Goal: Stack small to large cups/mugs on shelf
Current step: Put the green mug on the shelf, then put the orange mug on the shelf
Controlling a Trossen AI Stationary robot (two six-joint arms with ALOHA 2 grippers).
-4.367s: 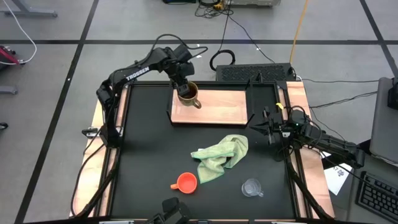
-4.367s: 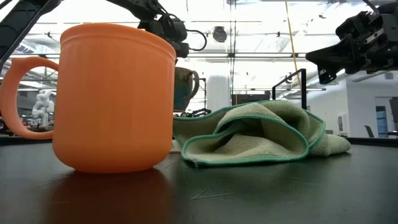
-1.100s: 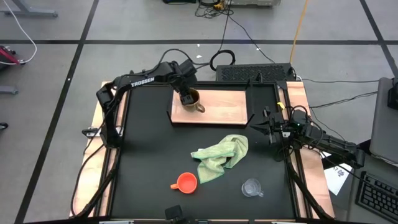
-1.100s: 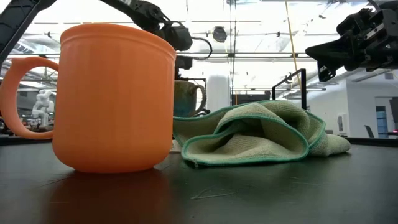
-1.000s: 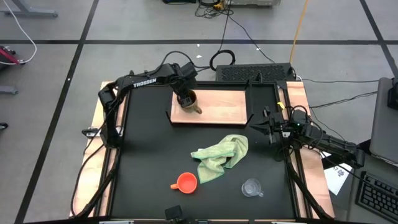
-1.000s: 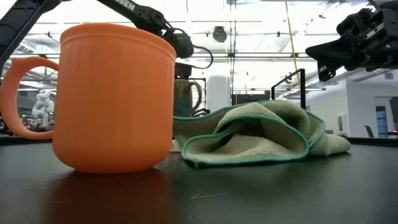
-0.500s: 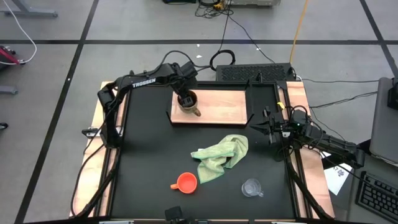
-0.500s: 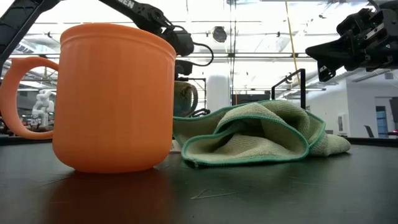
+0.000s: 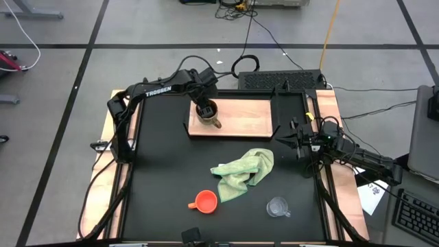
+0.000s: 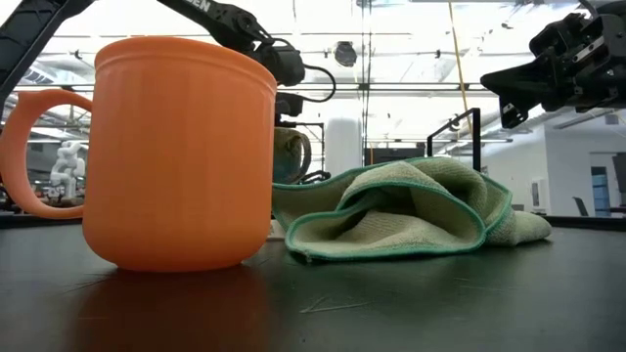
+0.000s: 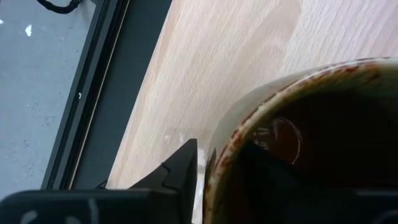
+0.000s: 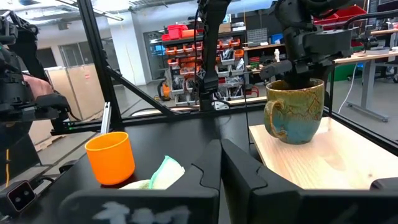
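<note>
1. A black rectangular surface (image 9: 164,171) with pale wooden side rails stands on a grey floor crossed by dark lines.
2. At the surface's far edge lies the shelf (image 9: 247,116), a flat light wooden board with black brackets at its ends.
3. A glossy brown and teal mug with a handle (image 9: 208,113) stands upright on the shelf's left end.
4. The left gripper (image 9: 204,108) is at the mug's rim; its fingers (image 11: 177,171) straddle the wall, one outside and one inside, slightly parted with a thin gap showing.
5. A crumpled light green cloth (image 9: 243,173) lies just in front of the shelf.
6. A small orange cup with a handle (image 9: 204,201) and a small clear glass cup (image 9: 278,206) stand nearer than the cloth, well apart from the shelf.
7. The right gripper (image 9: 287,142) waits beside the shelf's right end, fingers closed and empty.
8. Beyond the shelf, the room shows shelving with red bins and bright windows.
</note>
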